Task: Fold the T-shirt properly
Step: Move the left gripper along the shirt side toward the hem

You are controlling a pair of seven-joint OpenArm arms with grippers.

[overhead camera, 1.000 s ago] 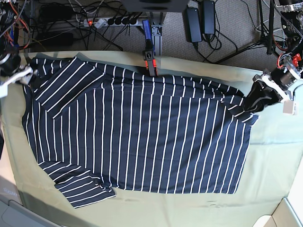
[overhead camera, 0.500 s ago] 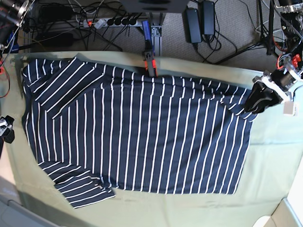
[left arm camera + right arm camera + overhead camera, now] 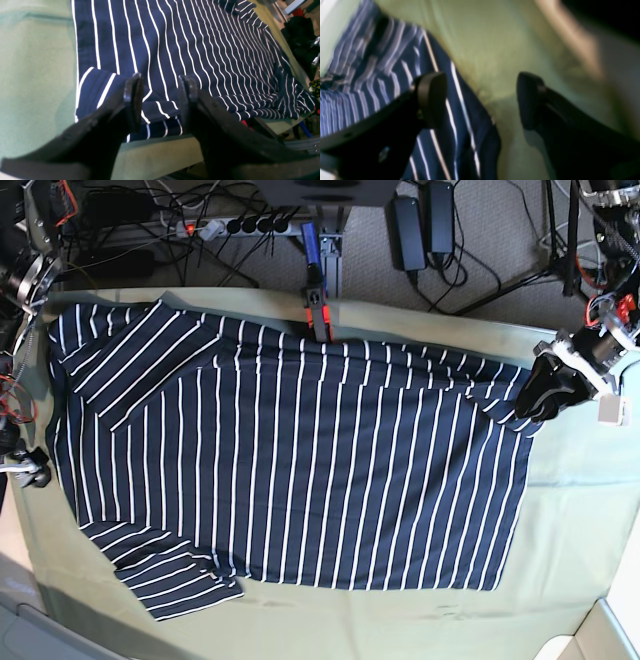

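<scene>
Base view shows the T-shirt [image 3: 290, 470] spread nearly flat over the olive-green cloth [image 3: 580, 510] that covers the table, its striped body filling most of the surface and one short sleeve lying toward the near left corner. The left gripper [image 3: 527, 406] hovers above the shirt's far right corner, where the fabric lies folded over below it. In the left wrist view the two dark fingers [image 3: 133, 100] stand a little apart with a folded edge of the striped fabric lying in the gap beneath them; they do not touch that fold. The right gripper [image 3: 28, 468] is at the table's left edge, just beside the shirt's side hem. The right wrist view, which is blurred, shows its jaws spread wide and empty: one finger [image 3: 431, 96] hangs over the striped hem, the other over bare green cloth.
</scene>
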